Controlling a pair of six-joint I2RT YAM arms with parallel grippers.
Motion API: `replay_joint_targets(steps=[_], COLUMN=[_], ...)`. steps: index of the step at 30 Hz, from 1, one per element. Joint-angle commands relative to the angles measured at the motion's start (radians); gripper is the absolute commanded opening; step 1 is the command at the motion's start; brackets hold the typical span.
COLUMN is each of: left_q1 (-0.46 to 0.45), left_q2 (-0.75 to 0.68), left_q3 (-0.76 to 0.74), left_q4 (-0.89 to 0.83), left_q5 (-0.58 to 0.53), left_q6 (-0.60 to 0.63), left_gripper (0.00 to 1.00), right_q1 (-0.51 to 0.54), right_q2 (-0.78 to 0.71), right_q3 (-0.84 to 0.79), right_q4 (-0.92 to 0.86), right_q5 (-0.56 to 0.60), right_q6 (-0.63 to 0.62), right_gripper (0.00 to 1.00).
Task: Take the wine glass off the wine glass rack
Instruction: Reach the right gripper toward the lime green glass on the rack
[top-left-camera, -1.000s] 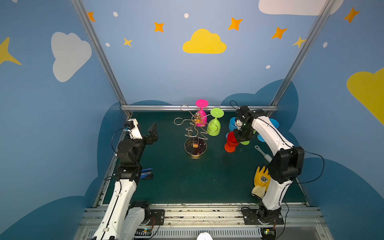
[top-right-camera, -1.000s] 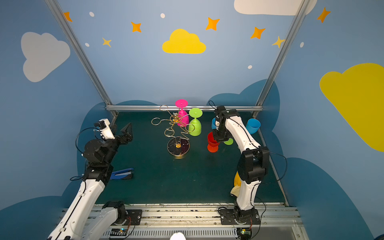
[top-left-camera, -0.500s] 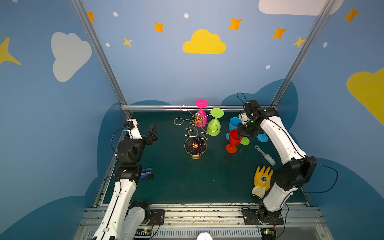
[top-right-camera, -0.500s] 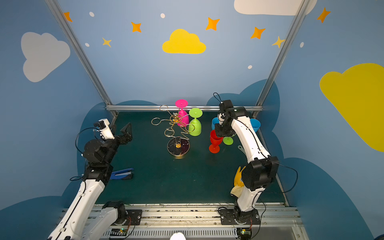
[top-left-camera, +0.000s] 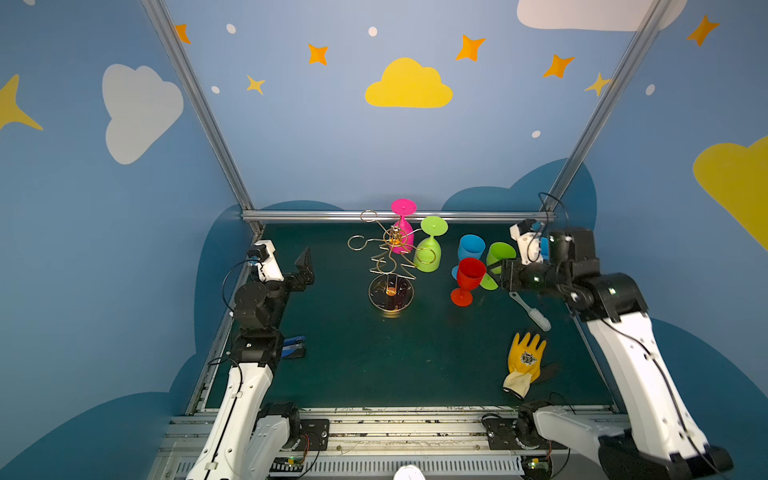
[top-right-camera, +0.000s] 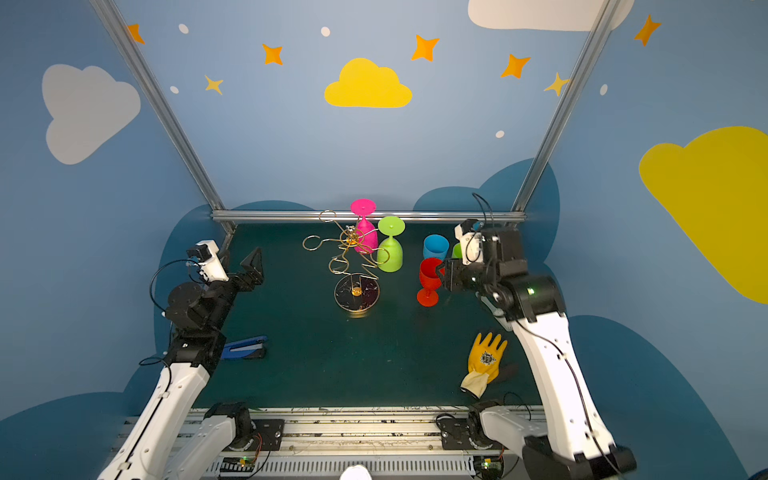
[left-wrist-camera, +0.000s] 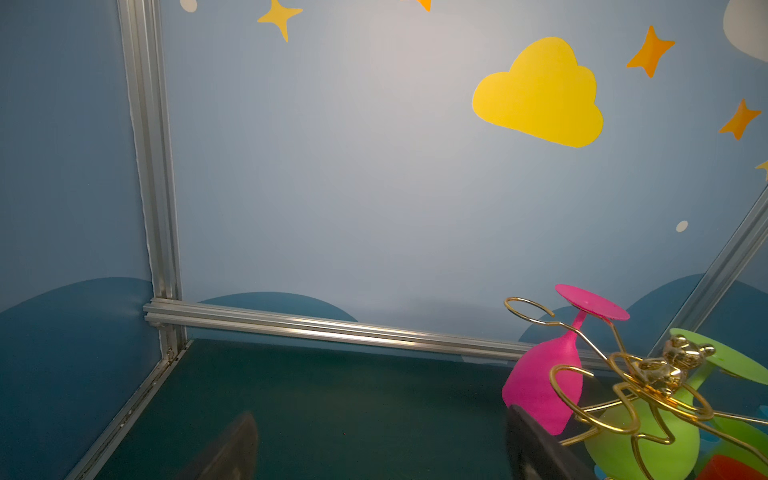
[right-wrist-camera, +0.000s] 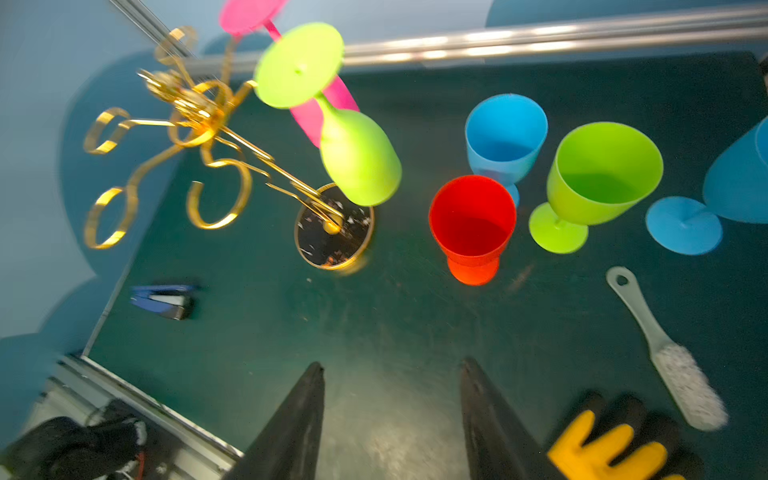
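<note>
The gold wire wine glass rack (top-left-camera: 390, 266) stands mid-table on its round dark base (right-wrist-camera: 332, 228). A pink wine glass (top-left-camera: 402, 239) and a lime green wine glass (top-left-camera: 428, 253) hang upside down from its arms. A red wine glass (top-left-camera: 469, 274) stands upright on the mat right of the rack. My right gripper (top-left-camera: 498, 274) hovers just right of the red glass, open and empty; in the right wrist view it (right-wrist-camera: 392, 365) has only bare mat between its fingers. My left gripper (top-left-camera: 305, 266) is open and empty at the far left, well away from the rack (left-wrist-camera: 648, 374).
A blue glass (right-wrist-camera: 505, 129) and a green glass (right-wrist-camera: 602, 166) stand upright behind the red one, and another blue glass (right-wrist-camera: 735, 183) is at the far right. A white brush (top-left-camera: 530, 311), a yellow glove (top-left-camera: 525, 359) and a blue stapler (top-left-camera: 293, 347) lie on the green mat.
My right gripper has opened wider and drawn back to the right, away from the red glass, which now stands free on the mat. The left arm has not moved.
</note>
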Motion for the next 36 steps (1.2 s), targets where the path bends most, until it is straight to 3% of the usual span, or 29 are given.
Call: replay_joint_targets(steps=[1,9,13,18,21,27,36], left_q1=[-0.001,-0.011,-0.03,-0.085,-0.083,-0.022,-0.018], left_q2=[-0.003,-0.006,0.005,0.037,0.09,0.044,0.044], left_q3=[-0.001,0.003,0.017,0.021,0.019,0.017,0.008], left_q4=[0.005,0.006,-0.026,-0.05,-0.036,0.027,0.015], left_q5=[-0.01,-0.008,-0.058,-0.009,0.053,0.183,0.184], left_q6=[0.018,0.066,0.149,0.267,0.241,0.095,0.051], left_gripper=[0.91,0.92,0.92,0.92,0.91,0.91,0.92], right_q1=[-0.005,-0.005,-0.005,-0.005,-0.003,0.003,-0.005], right_q2=[-0.039,0.001,0.052,0.103,0.104,0.134,0.225], right_q3=[-0.044,-0.046,0.05,0.109,0.061,0.034,0.074], right_q4=[0.216,0.312,0.229,0.206,0.294,0.317,0.318], right_q5=[-0.103,-0.149,-0.076,-0.029,0.0,0.006,-0.09], right_q6=[0.089,0.174,0.102,0.129,0.138,0.106,0.193], right_gripper=[0.55,0.55,0.56,0.55,0.53,0.53,0.55])
